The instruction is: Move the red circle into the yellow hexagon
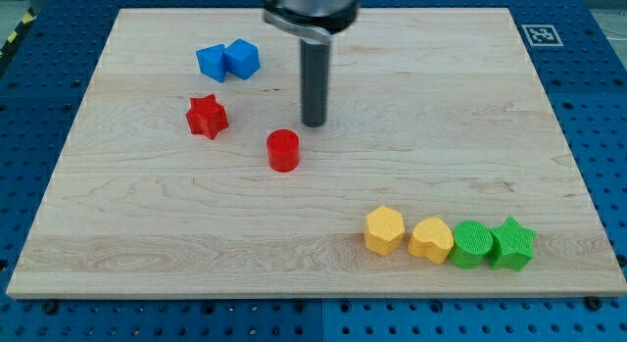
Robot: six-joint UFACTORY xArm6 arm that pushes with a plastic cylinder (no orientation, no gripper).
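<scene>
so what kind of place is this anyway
Likely a robotics lab bench: a wooden board on a blue perforated table, a printed marker tag at its corner, and my tip above small blocks like the red circle.

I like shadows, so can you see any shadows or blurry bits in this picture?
Camera view: soft, even light, no glare on the pale wooden board; only faint shadows under the blocks and my tip. The blocks look sharp; the dark rod's top is cut off.

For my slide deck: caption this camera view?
My tip sits just above-right of the red circle, far from the yellow hexagon.
</scene>
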